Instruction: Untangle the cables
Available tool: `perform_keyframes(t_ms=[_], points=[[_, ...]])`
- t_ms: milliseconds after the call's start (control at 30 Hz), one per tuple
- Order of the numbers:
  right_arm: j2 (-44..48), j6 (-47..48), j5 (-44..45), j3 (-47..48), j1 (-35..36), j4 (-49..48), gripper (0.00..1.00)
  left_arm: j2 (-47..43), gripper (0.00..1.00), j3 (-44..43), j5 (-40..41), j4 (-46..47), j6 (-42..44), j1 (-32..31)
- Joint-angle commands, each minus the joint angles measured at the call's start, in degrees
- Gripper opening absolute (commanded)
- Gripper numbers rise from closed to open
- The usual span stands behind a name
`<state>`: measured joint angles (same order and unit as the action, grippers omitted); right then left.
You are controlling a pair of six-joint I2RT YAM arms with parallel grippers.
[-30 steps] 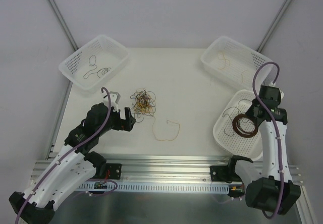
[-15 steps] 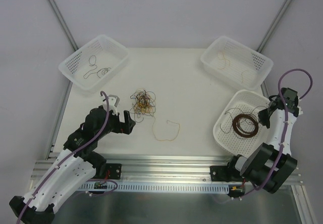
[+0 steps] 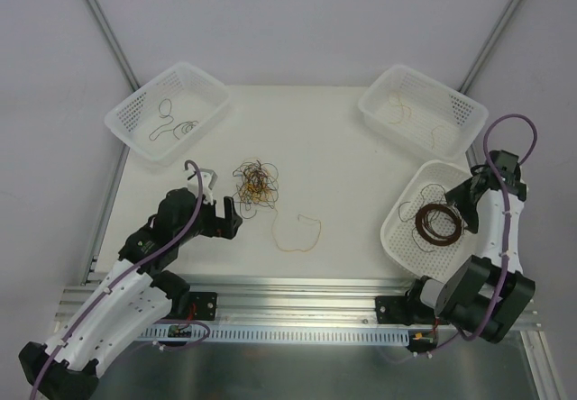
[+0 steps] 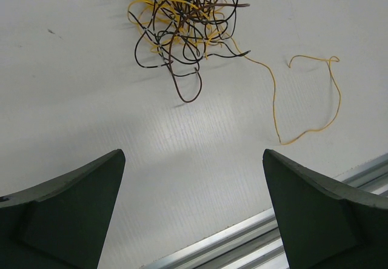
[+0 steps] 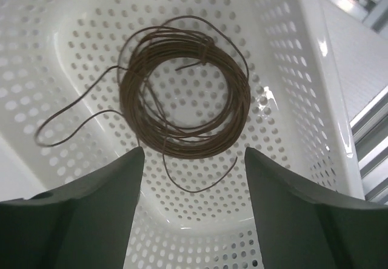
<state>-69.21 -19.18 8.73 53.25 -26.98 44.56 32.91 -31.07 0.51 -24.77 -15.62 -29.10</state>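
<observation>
Where the white, faintly ribbed surface (image 3: 361, 148) meets its near aluminium rail (image 3: 297, 292), two white arms rise. The left arm (image 3: 135, 269) reaches inward. The left jaws stand wide apart above bare surface, just short of the cables, gripping nothing. The right arm (image 3: 496, 238) bends over the right edge. The right jaws are likewise parted and empty, hanging above a rounded, perforated plastic basket (image 3: 389, 233). Two rectangular mesh-walled baskets sit at the far corners, one left (image 3: 126, 116) and one right (image 3: 462, 104), with open surface between them. The cables (image 3: 255, 184) lie as a curly knot of thin black, brown and yellow wire left of centre, clear of every basket. A neat brown wire coil (image 5: 182, 93) rests on the rounded basket's floor, its loose ends straying. One yellow strand (image 3: 297, 231) runs out from the knot and loops toward the rail. Dark strands (image 3: 171, 128) lie in the far left basket, tan strands (image 3: 401, 107) in the far right.
</observation>
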Motion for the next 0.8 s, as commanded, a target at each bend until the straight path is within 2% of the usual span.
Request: perform_keyframes(t_ms=[0, 133, 233, 367, 500, 633, 767], points=[[4.08, 5.20, 4.10, 6.24, 4.38, 2.02, 0.72, 0.05, 0.99, -1.01, 0.19, 1.22, 1.20, 0.98], [5.75, 6.69, 5.07, 9.93, 9.83, 1.33, 0.75, 0.58, 0.99, -1.01, 0.01, 1.48, 1.47, 1.07], [6.37, 10.54, 3.93, 13.62, 17.56, -1.73, 0.75, 1.28, 0.99, -1.01, 0.01, 1.57, 1.29, 1.59], [6.02, 16.00, -3.60, 15.91, 31.16, -8.59, 0.76, 1.99, 0.99, -0.84, 0.36, 1.57, 0.33, 1.68], [2.25, 18.03, -10.38, 16.88, 40.41, -13.87, 0.77, 4.18, 0.99, -1.36, 2.38, 3.24, -2.48, 1.68], [-3.11, 17.86, -12.59, 16.18, 47.62, -17.91, 0.77, 10.59, 0.98, -3.73, 7.21, 7.35, -7.22, 1.77], [-5.14, 15.75, -15.49, 14.34, 53.25, -20.82, 0.78, 19.37, 0.92, -9.86, 8.71, 12.11, -7.59, 1.77]])
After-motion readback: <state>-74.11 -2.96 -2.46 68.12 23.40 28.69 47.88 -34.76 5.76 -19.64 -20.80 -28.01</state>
